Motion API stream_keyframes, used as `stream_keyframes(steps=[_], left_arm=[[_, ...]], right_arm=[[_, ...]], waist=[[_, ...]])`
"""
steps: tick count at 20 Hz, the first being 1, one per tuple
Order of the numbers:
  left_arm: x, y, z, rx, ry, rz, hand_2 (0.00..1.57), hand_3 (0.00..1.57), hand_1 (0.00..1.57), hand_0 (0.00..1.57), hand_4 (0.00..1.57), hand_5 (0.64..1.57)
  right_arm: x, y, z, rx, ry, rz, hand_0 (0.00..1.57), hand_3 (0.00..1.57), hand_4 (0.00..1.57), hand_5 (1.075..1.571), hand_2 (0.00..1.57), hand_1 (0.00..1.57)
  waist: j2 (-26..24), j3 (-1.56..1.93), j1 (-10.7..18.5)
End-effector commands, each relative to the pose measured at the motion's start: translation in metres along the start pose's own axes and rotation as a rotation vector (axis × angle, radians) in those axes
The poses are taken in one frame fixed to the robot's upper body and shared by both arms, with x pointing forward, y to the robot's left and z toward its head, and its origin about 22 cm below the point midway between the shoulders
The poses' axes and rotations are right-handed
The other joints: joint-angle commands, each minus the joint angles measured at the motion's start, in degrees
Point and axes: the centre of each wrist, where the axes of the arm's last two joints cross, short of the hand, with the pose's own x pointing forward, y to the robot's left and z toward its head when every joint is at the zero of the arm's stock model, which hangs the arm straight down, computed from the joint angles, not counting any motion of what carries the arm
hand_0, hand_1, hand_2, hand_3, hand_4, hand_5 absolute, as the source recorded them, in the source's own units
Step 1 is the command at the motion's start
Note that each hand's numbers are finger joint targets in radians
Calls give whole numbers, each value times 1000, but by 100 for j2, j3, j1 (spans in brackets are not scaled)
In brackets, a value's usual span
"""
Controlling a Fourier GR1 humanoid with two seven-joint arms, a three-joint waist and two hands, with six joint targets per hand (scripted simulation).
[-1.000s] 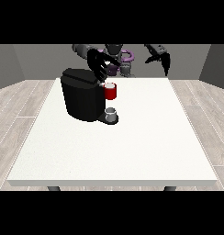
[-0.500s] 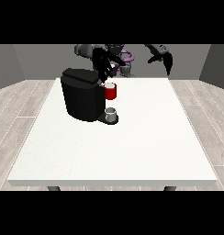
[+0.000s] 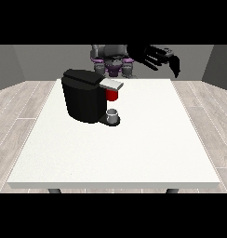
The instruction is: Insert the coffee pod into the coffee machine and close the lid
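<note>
One hand (image 3: pixel 158 57) shows up clearly, at the view's right, raised above the table's far edge with its fingers spread out straight and nothing in it. Can't pick out the other hand anywhere. Over on the white table (image 3: pixel 134 148), the black coffee machine (image 3: pixel 83 96) has a red thing at the machine (image 3: pixel 112 95) under its grey lid (image 3: pixel 111 84), and a grey thing (image 3: pixel 113 115) sits on its base, could be the pod, can't tell.
</note>
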Motion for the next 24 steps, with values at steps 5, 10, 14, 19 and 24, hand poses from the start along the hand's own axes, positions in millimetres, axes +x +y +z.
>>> stream_keyframes(steps=[5, 10, 14, 19, 24], left_arm=[[11, 15, -2, -13, -30, -25, 0, 0, 0, 0, 272, 1571], [26, -18, -9, -68, -68, -16, 0, 0, 0, 0, 341, 1571], [29, -32, -14, -62, -23, -20, 0, 0, 0, 0, 258, 1571], [15, -6, 1, 5, 12, 2, 0, 0, 0, 0, 266, 1571], [-32, 12, 51, 101, 124, 62, 0, 0, 0, 0, 266, 1571]], right_arm=[[20, 14, -21, 34, -100, -55, 0, 0, 0, 1571, 0, 0], [1, 21, -31, 8, -100, -63, 0, 0, 98, 1571, 0, 0], [-5, 56, -27, 66, -119, -87, 0, 0, 0, 1571, 0, 0], [-6, 81, -20, 124, -209, -127, 0, 0, 0, 1571, 0, 0], [-33, 128, 12, 295, -198, -217, 0, 0, 263, 1571, 0, 0]], waist=[[321, -39, 144], [338, -36, 286], [135, -35, 18], [-65, -37, -320], [-696, -38, -1021]])
